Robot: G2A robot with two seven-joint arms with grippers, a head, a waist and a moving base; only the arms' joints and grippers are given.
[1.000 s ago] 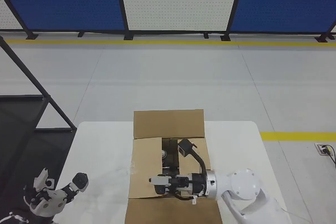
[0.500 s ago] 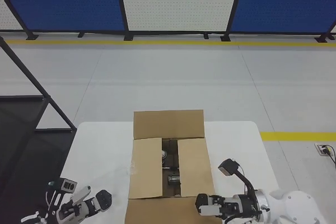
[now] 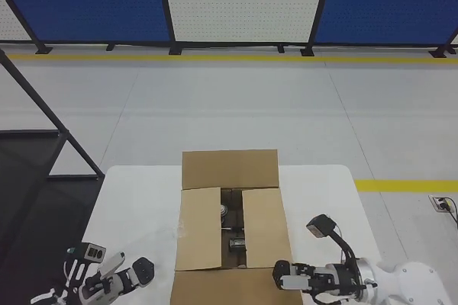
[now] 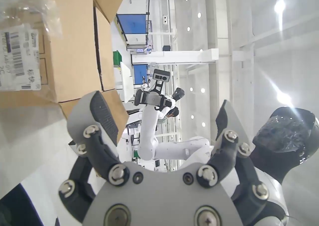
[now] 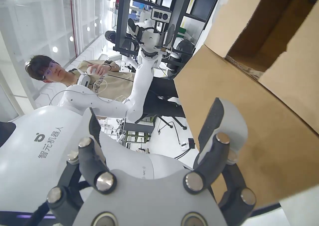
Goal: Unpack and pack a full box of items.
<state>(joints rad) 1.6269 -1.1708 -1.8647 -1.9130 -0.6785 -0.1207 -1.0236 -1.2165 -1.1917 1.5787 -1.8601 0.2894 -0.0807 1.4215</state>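
Note:
A cardboard box [image 3: 214,229] stands in the middle of the white table [image 3: 137,206]. Its far flap is folded back, and its two side flaps lie nearly flat with a gap between them. Dark items [image 3: 233,229] show through that gap. My left gripper [image 3: 141,271] is low at the table's near left, open and empty, facing the box's side [image 4: 72,37]. My right gripper [image 3: 281,276] sits at the box's near right corner, open and empty, with the near flap [image 5: 249,117] right beside one finger [image 5: 219,117].
A black metal rack [image 3: 30,152] stands off the table's left side. A crumpled clear plastic bag with a label [image 4: 25,12] lies against the box's left side. Bare table surface lies left and right of the box.
My right gripper has pulled back from over the box's gap to the near right corner. My left arm has shifted right along the near edge, toward the box.

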